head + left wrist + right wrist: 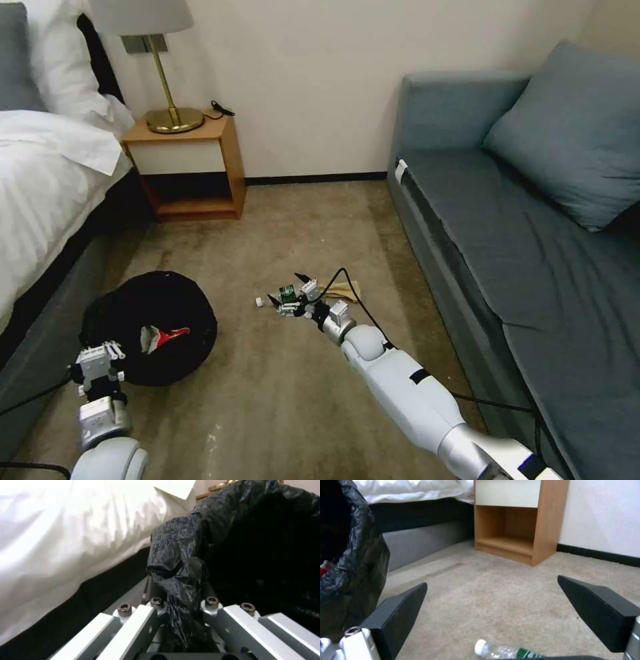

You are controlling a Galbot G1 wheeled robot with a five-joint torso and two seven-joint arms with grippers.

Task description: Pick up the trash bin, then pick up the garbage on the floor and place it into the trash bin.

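The trash bin (150, 320), round and lined with a black bag, is by the bed on the left. My left gripper (100, 357) is shut on its near rim, and the left wrist view shows the bag (180, 580) pinched in this gripper (183, 612). A red-and-white wrapper (163, 335) lies inside the bin. My right gripper (286, 287) is open low over the clear bottle (287, 295) with a green label. In the right wrist view the bottle (501, 652) lies between the spread fingers (396, 615). A brown paper scrap (341, 290) lies just right of the bottle.
The white-sheeted bed (47, 173) runs along the left and a grey sofa (507, 233) along the right. A wooden nightstand (190, 163) with a brass lamp (170, 100) stands at the back wall. Open carpet (287, 393) lies between bin and sofa.
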